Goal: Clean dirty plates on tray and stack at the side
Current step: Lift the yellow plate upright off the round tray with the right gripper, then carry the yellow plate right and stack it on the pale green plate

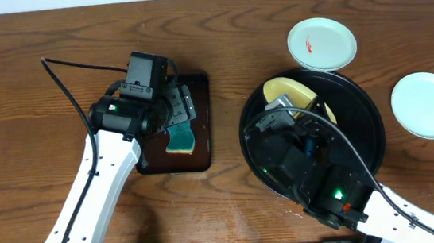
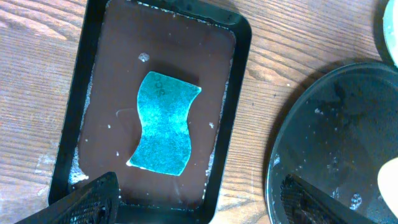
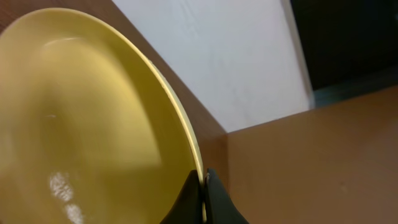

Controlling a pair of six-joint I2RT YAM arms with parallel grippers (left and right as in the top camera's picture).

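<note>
Right gripper [image 3: 204, 184] is clamped on the rim of the yellow plate [image 3: 93, 118], with the thin edge pinched between the two fingers. The plate is tipped up over the far-left part of the black tray [image 1: 374, 134]. Left gripper [image 2: 199, 186] is spread wide and holds nothing, hanging above the blue sponge [image 2: 163, 124], which lies flat in the brown tray [image 2: 93, 93] left of the black tray. The smeared plate [image 1: 321, 44], with a red mark, sits on the table at the black tray's far rim; can't tell if they touch. The clean plate [image 1: 428, 105] is on the table to the right, apart from the tray. Handling call: the yellow plate looks stiff, light and glossy, and droplets on the black tray suggest it is wet and likely slippery. The rim pinch is a small contact, so the plate could swivel or slide out when a sponge pushes on it; a deeper bite would hold better. Material unclear, so treat it as breakable. The sponge is soft and will squash; take it across the narrow waist. On the flat plates only the raised rim offers a hold.
</note>
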